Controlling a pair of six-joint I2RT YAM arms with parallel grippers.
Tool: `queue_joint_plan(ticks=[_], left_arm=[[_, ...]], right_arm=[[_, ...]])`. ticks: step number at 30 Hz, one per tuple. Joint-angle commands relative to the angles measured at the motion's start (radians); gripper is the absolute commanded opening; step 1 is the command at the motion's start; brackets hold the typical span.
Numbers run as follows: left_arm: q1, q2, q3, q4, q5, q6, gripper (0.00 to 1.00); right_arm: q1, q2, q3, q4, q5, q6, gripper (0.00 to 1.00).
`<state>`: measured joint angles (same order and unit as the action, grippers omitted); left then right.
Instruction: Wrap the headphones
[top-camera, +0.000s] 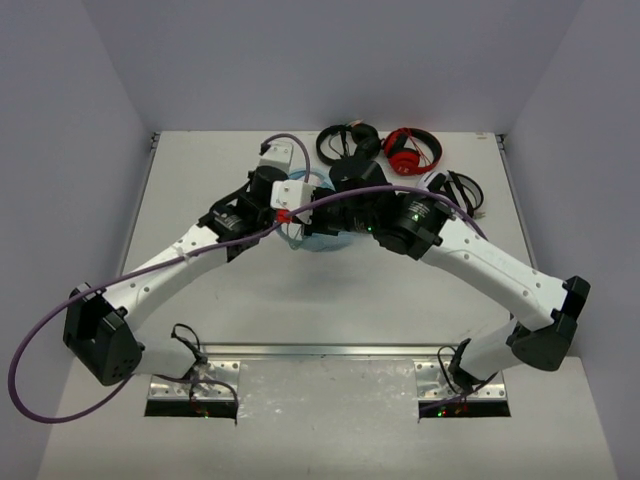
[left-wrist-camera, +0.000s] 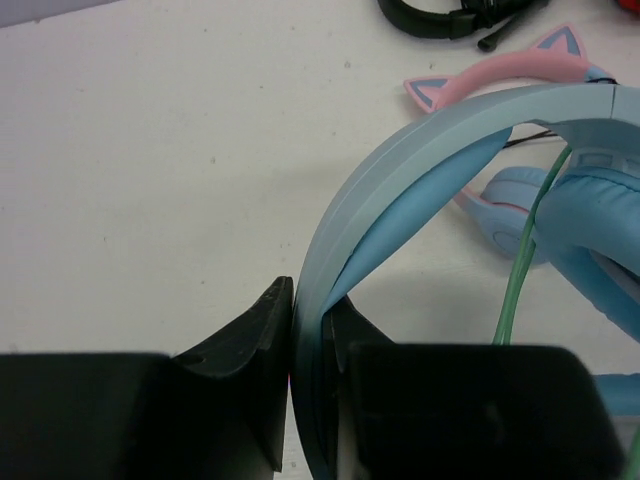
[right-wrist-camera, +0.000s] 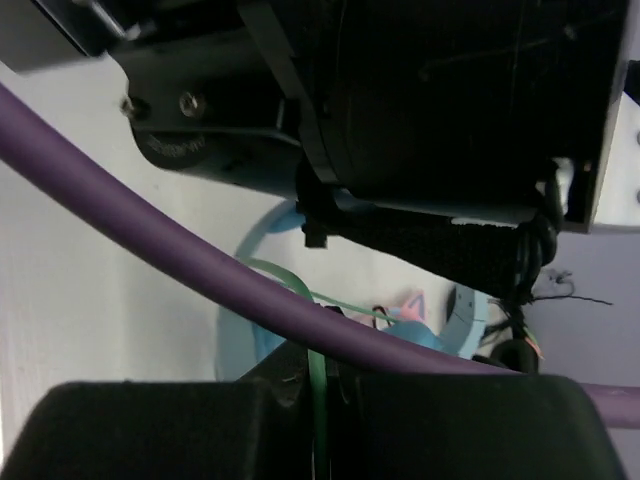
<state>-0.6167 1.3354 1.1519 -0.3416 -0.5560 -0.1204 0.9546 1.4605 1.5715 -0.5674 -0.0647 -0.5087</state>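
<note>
barely see headphones (top-camera: 318, 247) under arms (top-camera: 180, 265) | clamping headband (left-wrist-camera: 400, 170) in left gripper (left-wrist-camera: 312, 330), arc leading away | pinching green cable (right-wrist-camera: 317, 400) in right gripper (right-wrist-camera: 318, 375)

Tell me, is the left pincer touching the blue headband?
Touching. The left wrist view shows the left pincer clamped on both sides of the headband, no gap.

The headphones (left-wrist-camera: 400, 150) are showing a smooth matt plastic band (cup padding beside it looking soft), the table (left-wrist-camera: 150, 150) beneath it looking matt white.

No legible text — none on anything.
</note>
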Motion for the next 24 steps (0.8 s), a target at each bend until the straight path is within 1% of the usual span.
queue_joint_plan(ticks=[1,2,4,7,8,9,13,17,20,21,24], left_arm=[[-0.015,-0.065,-0.039,0.194,0.069,0.114,0.00],[-0.031,-0.093,-0.056,0.235,0.074,0.142,0.00],[-0.051,-0.117,-0.084,0.253,0.064,0.174,0.00],[-0.054,-0.136,-0.101,0.248,0.067,0.185,0.00],[-0.058,-0.137,-0.104,0.248,0.076,0.188,0.00],[-0.064,-0.139,-0.113,0.247,0.097,0.188,0.00],[-0.086,-0.104,-0.090,0.201,0.139,0.176,0.00],[-0.118,-0.117,-0.110,0.205,0.153,0.202,0.00],[-0.124,-0.136,-0.113,0.197,0.194,0.209,0.00],[-0.126,-0.137,-0.113,0.194,0.232,0.212,0.00],[-0.127,-0.145,-0.112,0.193,0.260,0.212,0.00]], right_arm=[[0.004,0.020,0.045,-0.052,0.149,-0.157,0.01],[0.000,0.017,0.029,-0.040,0.199,-0.166,0.01],[-0.010,0.003,0.015,-0.034,0.227,-0.177,0.01],[-0.027,-0.028,-0.014,0.006,0.276,-0.182,0.01],[-0.031,-0.032,-0.025,0.055,0.333,-0.186,0.01],[-0.034,-0.037,-0.033,0.078,0.357,-0.188,0.01],[-0.059,-0.040,-0.042,0.149,0.445,-0.201,0.01],[-0.108,-0.066,-0.071,0.214,0.427,-0.202,0.03],[-0.139,-0.087,-0.117,0.273,0.419,-0.218,0.04],[-0.146,-0.095,-0.125,0.282,0.416,-0.218,0.04],[-0.174,-0.106,-0.136,0.274,0.390,-0.208,0.03]])
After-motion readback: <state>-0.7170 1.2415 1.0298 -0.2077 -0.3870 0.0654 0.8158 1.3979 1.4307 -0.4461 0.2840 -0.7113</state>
